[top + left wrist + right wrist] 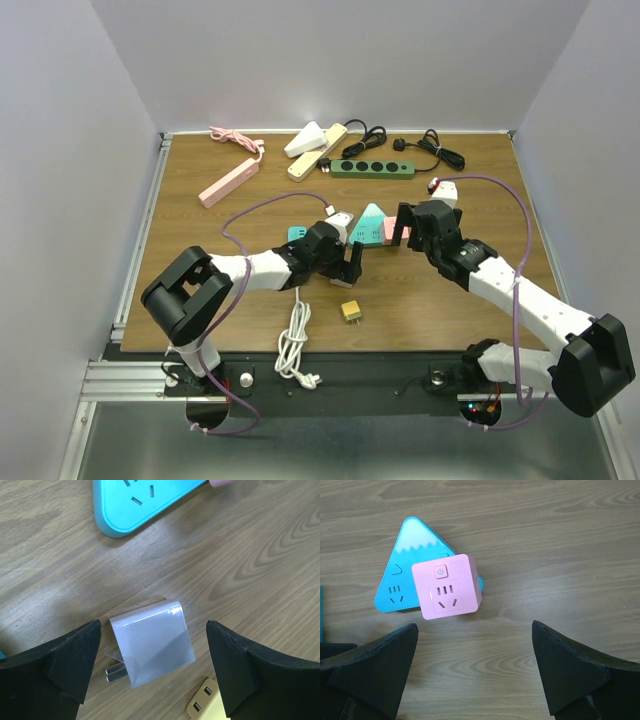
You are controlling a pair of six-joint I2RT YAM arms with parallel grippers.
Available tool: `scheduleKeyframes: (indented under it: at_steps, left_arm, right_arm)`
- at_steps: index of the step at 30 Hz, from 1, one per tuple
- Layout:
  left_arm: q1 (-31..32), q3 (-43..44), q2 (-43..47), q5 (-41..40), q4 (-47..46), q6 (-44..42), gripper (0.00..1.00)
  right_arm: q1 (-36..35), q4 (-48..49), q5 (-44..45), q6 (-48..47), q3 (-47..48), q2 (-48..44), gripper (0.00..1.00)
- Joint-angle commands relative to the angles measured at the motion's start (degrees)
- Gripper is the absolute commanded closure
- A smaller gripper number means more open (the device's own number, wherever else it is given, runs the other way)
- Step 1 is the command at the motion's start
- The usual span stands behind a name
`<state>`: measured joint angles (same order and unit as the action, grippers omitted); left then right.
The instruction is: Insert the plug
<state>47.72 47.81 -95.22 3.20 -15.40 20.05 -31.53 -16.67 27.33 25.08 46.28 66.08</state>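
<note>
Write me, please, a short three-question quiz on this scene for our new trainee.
1. True or false: the left hand is shut on the white plug.
2. Pick one: the pink cube socket A) sits on the green power strip; B) overlaps the blue triangular socket; C) is gripped in the right hand.
3. Fill in: the small adapter lying beside the white plug is coloured ____.

Key: 1 false, since both fingers stand clear of the plug, which lies on the table between them; 2 B; 3 yellow.
</note>
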Motion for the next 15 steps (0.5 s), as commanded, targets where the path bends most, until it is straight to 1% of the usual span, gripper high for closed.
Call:
scheduleKeyframes:
  at_steps: [1,7,9,12,15]
  left_arm:
    - [0.4,2.3,0.5,-0.3,0.8,-1.8,0.02]
    - [1.3,2.8,-1.2,-0.8,2.3,-3.3,0.02]
    - [1.5,3.3,-1.9,-0.8,3.3,-4.1,0.04]
    - [1.5,3.4,-3.0,-0.2,3.7,-4.1,0.11]
    - [1.5,3.9,-3.7,1.0,3.6,-3.8,0.23]
  right_arm:
    - [0.0,0.3,1.7,0.5,0.6,0.4,0.00]
    - [0.0,0.3,0.8,0.8,0.4,0.8,0.00]
    - [-0.1,0.2,0.4,1.0,0.1,0.3,0.00]
    - [0.0,0.2,-2.5,1.4,-0.5,-1.1,0.00]
    - [-0.1,0.3,-6.7,1.6,-1.4,-3.0,0.00]
